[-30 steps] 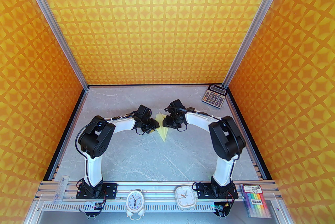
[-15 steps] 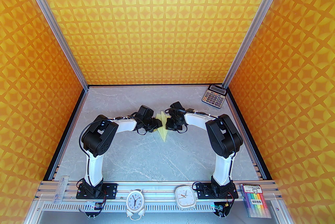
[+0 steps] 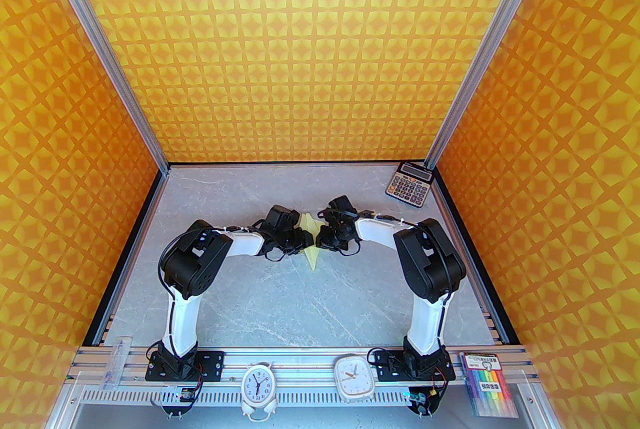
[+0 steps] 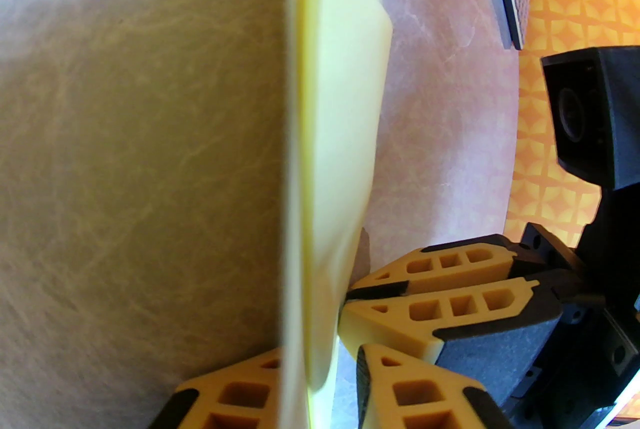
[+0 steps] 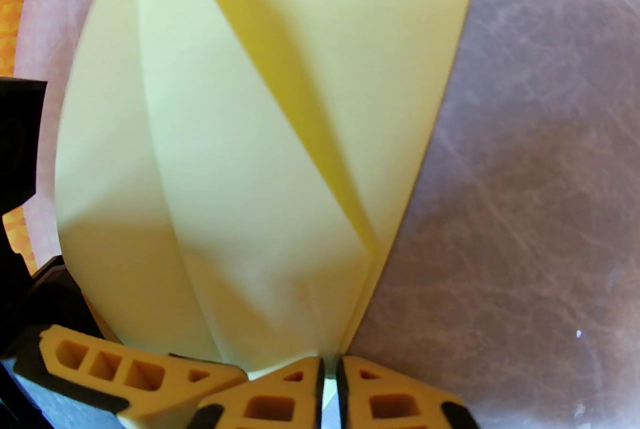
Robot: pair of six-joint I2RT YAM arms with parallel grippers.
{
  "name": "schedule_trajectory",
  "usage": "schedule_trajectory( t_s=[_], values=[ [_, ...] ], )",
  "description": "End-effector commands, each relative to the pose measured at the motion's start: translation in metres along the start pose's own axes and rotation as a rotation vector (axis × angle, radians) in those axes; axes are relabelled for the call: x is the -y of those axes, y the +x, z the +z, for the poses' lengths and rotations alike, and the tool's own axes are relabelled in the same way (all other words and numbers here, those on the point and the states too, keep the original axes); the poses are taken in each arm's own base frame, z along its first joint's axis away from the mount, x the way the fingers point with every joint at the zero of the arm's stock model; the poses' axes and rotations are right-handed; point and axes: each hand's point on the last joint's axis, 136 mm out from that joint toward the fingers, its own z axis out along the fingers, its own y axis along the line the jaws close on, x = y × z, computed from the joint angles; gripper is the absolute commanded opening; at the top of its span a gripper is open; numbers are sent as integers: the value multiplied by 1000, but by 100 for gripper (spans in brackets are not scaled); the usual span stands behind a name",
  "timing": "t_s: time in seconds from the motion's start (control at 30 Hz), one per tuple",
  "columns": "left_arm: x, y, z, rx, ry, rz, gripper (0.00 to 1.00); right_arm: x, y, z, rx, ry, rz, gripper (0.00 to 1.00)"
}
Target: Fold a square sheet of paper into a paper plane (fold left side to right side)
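Note:
The paper plane (image 3: 313, 258) is a pale yellow folded dart on the table's middle, its point toward me. Both grippers meet at it from either side. My right gripper (image 3: 320, 239) is shut on its folded edge; in the right wrist view the fingertips pinch the paper plane (image 5: 240, 141) at the bottom of my right gripper (image 5: 330, 369). My left gripper (image 4: 320, 362) straddles the upright paper plane (image 4: 340, 116); a sliver of table shows beside one finger (image 4: 415, 392). The right gripper's fingers (image 4: 450, 307) touch the paper from the other side.
A grey calculator (image 3: 408, 184) lies at the far right corner of the table. Two small clocks (image 3: 257, 384) (image 3: 354, 374) and a pack of coloured markers (image 3: 489, 384) sit on the near rail by the arm bases.
My left gripper has moved right, up against the paper, and its jaws have narrowed around it. The raised paper flaps now stand closer together. The right gripper has shifted only slightly.

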Motion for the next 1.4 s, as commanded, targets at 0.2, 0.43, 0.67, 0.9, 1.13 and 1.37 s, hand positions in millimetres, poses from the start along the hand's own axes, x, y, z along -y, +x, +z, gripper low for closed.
schedule_trajectory(
  t_s=[0.2, 0.43, 0.67, 0.9, 1.13, 1.37],
  values=[
    [2, 14, 2, -31, -12, 23, 5, -6, -23, -62, 186, -29, 27, 55],
    [1, -1, -58, 56, -215, 85, 0, 3, -30, -111, 298, -23, 46, 78],
    [-26, -2, -143, 95, -677, 184, 2, 9, -30, -130, 362, -22, 61, 98],
    [-41, -5, -176, 102, -1187, 362, 3, 15, -27, -139, 392, -21, 73, 99],
    [-40, -7, -155, 105, -1509, 504, 3, 46, -21, -162, 463, 45, 153, 98],
    [-38, 1, -112, 76, -1600, 619, 2, 63, -10, -178, 499, 85, 182, 99]
  ],
)
